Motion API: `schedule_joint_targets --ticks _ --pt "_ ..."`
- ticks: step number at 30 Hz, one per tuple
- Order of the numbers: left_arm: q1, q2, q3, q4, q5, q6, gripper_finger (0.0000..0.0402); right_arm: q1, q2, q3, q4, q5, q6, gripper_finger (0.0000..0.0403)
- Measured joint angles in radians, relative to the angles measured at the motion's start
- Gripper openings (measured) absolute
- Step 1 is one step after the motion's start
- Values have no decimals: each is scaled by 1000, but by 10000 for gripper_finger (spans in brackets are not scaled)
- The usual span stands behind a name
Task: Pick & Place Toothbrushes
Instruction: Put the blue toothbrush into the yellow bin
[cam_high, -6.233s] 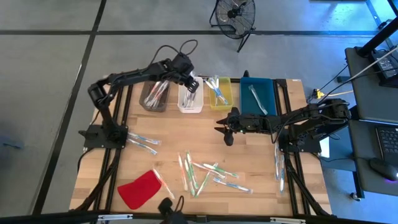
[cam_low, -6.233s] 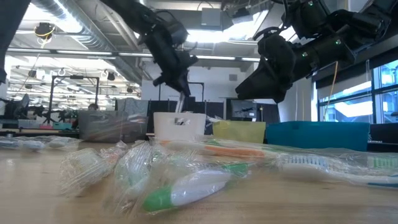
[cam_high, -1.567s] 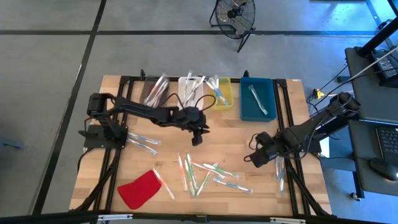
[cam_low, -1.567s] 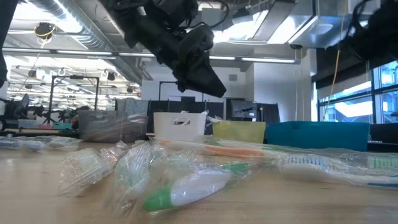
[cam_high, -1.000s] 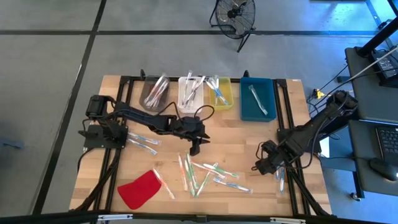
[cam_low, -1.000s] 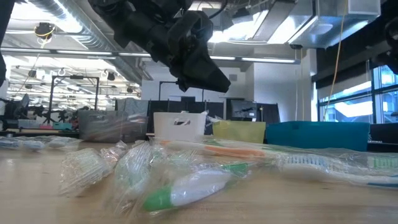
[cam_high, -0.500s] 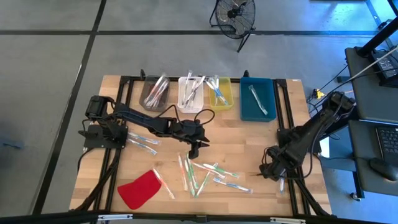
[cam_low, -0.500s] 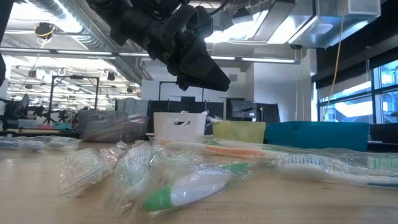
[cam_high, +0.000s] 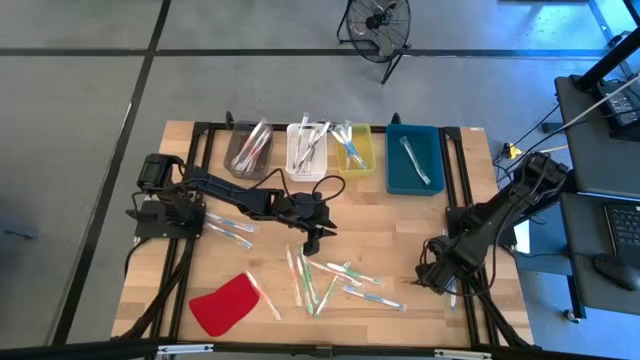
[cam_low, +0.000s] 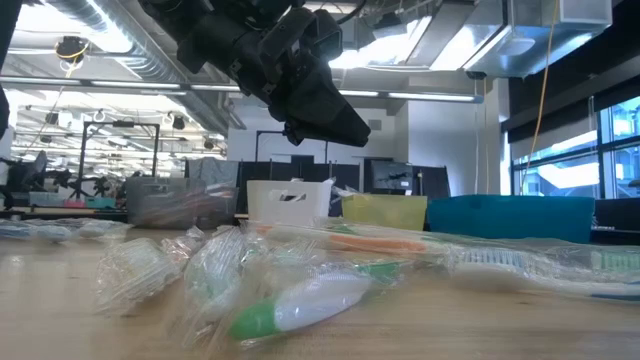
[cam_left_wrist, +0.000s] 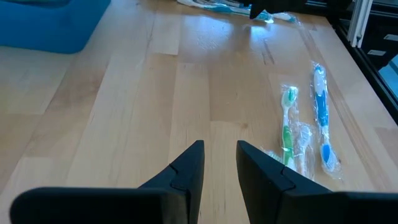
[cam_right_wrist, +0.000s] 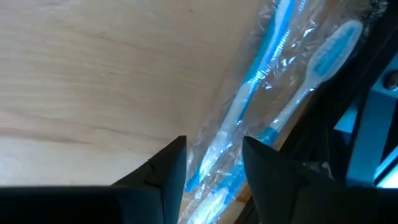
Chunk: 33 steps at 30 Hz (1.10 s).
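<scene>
Standing on a wooden table (cam_high: 400, 225), two dark robot arms sort wrapped toothbrushes into a row of four bins (cam_high: 415, 160) at its far edge, which already hold a few. That likely explains why each arm reaches toward loose stock instead of the bins: both look to be between pickups. The left gripper (cam_high: 312, 240) hangs just above the central scatter of toothbrushes (cam_high: 335, 280); its fingers (cam_left_wrist: 186, 168) stand slightly apart with only bare wood between them, and a green brush (cam_left_wrist: 287, 127) and a blue brush (cam_left_wrist: 321, 118) lie beyond and to one side of the tips. The right gripper (cam_high: 437, 276) is low at the table's edge, its fingers (cam_right_wrist: 165, 165) parted and holding nothing, straddling the near end of two blue toothbrushes (cam_right_wrist: 273, 93) that run away past the tips. Each toothbrush is a slim white stick with coloured parts, sealed in crinkled clear film
</scene>
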Motion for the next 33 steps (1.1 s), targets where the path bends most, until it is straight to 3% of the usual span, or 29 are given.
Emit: schedule_joint_targets --ticks 7,12,24,33 --pt "8 0 1 -33 0 -39 88 -30 60 2 22 -4 -3 131" --pt "30 -35 2 -148 -19 -71 88 -58 93 4 43 -17 -25 110" --pt "28 -217 1 -420 -221 -112 88 -91 95 2 65 -18 -29 31" --pt "-4 -253 1 -569 -361 -155 88 -93 96 2 64 -16 -37 47"
